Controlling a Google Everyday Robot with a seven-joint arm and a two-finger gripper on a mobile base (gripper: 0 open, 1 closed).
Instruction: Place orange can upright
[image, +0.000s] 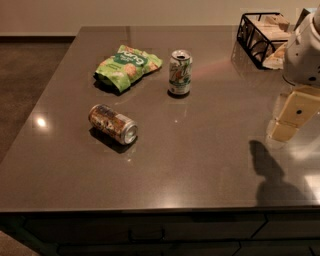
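Observation:
The orange can lies on its side on the dark countertop, left of the middle, with its silver end facing the front right. My gripper hangs above the right side of the counter, far to the right of the can and not touching it. It holds nothing that I can see. Its shadow falls on the counter below it.
A white-and-green can stands upright behind the orange can. A green snack bag lies to the left of it. A black wire basket with napkins sits at the back right corner. The counter's front edge runs along the bottom.

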